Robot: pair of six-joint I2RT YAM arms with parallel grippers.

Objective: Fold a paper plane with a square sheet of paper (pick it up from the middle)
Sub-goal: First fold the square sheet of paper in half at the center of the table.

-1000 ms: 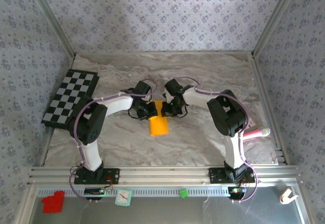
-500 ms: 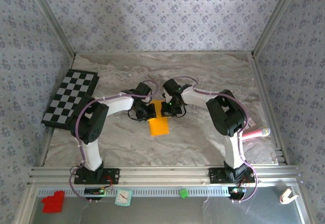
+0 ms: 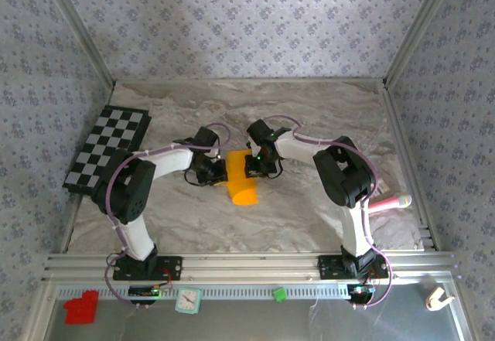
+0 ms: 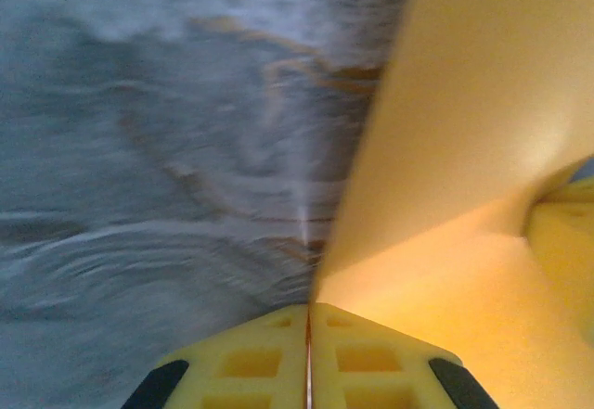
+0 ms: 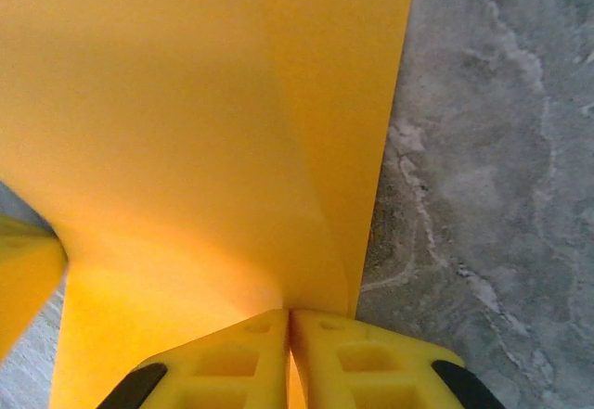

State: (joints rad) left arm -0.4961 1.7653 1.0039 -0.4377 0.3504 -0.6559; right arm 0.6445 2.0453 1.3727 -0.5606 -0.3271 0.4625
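One thin orange square sheet of paper (image 3: 242,182) is lying mid-table on the grey marbled tabletop (image 3: 325,109), bowing upward. Left gripper (image 4: 308,321) and right gripper (image 5: 290,321) are each clamping an opposite edge. Judged early: first fold forming, sharp creases not yet showing.

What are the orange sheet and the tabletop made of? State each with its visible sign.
The square sheet of paper: thin matte orange paper, apparently; it bends in smooth curves. The table: grey, marble-veined surface; whether it is stone or a printed laminate, I cannot tell.
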